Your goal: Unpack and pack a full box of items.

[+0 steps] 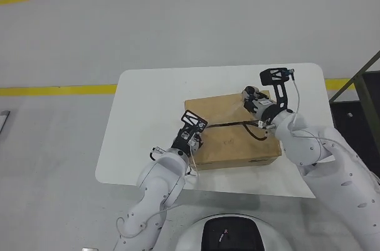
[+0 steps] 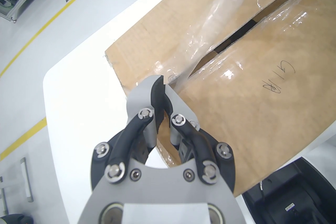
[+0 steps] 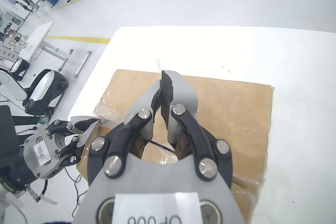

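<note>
Right gripper (image 3: 160,76) is closed with a sliver of clear tape (image 2: 220,7) poking past its tips; I read it as pinching the peeled strip, held up above the box (image 1: 234,135); box sits on the table (image 1: 146,125), under both grippers; left gripper (image 2: 162,81) has its fingers together, tips down at the end of the box's seam (image 2: 236,34), foot of the strip just beside them; can't tell if any tape is caught between them; risks as I judge them: strip is thin and stretchy, so a hard pull could snap it or slide it out of the right pinch, leaving the rest stuck; pulling up while the foot is bonded could lift or drag the box if the left tips don't hold it down; loose strip could cling to a finger pad or re-stick to the cardboard; flaps not yet open, nothing unpacked
</note>
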{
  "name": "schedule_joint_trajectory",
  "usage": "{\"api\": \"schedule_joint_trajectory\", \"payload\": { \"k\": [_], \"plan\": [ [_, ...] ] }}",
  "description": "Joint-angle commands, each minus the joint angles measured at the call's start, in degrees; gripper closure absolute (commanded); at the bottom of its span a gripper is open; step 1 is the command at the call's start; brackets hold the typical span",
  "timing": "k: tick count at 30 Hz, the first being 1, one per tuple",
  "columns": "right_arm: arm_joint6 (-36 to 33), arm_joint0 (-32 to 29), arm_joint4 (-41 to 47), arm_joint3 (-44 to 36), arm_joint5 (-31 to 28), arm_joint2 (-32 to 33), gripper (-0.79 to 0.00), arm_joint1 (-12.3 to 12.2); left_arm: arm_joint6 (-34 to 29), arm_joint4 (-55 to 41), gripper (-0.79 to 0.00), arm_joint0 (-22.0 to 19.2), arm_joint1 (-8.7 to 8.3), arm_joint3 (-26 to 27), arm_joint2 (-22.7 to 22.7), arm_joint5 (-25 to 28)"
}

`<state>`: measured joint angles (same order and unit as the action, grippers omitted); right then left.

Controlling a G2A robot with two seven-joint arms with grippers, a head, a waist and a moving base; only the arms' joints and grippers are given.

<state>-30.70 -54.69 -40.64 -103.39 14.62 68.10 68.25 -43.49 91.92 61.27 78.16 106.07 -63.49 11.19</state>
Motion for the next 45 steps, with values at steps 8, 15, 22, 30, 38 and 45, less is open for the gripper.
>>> {"api": "schedule_joint_trajectory", "payload": {
  "k": [8, 15, 22, 30, 38, 45],
  "plan": [
    [2.0, -3.5, 1.6, -1.5, 0.2, 0.9, 0.000, 0.1, 0.1, 0.0, 0.000, -0.1, 0.13, -0.2, 0.0, 0.2],
    [2.1, -3.6, 1.4, -1.5, 0.1, 0.9, 0.000, 0.1, 0.0, 0.0, 0.000, 0.0, 0.16, -0.1, -0.3, 0.4],
    [7.1, -7.0, 0.0, -2.0, 1.9, 2.0, 0.000, 0.3, 0.1, 0.3, 0.000, 0.3, 0.16, 0.1, -0.7, 0.5],
    [9.0, -10.6, -1.0, -3.7, 3.1, 2.2, 0.000, 0.5, 0.0, 0.4, 0.000, 0.1, 0.26, 0.1, -0.6, 0.7],
    [4.7, -12.3, -7.5, -7.3, 3.9, 2.7, 0.000, 0.2, -0.2, 0.7, 0.000, 0.0, 0.35, 0.1, -0.6, 0.5],
    [4.6, -13.4, -10.8, -7.4, 3.7, 2.8, 0.000, 0.2, -0.2, 0.8, 0.000, 0.2, 0.41, 0.3, -0.7, 0.7]
  ]
}}
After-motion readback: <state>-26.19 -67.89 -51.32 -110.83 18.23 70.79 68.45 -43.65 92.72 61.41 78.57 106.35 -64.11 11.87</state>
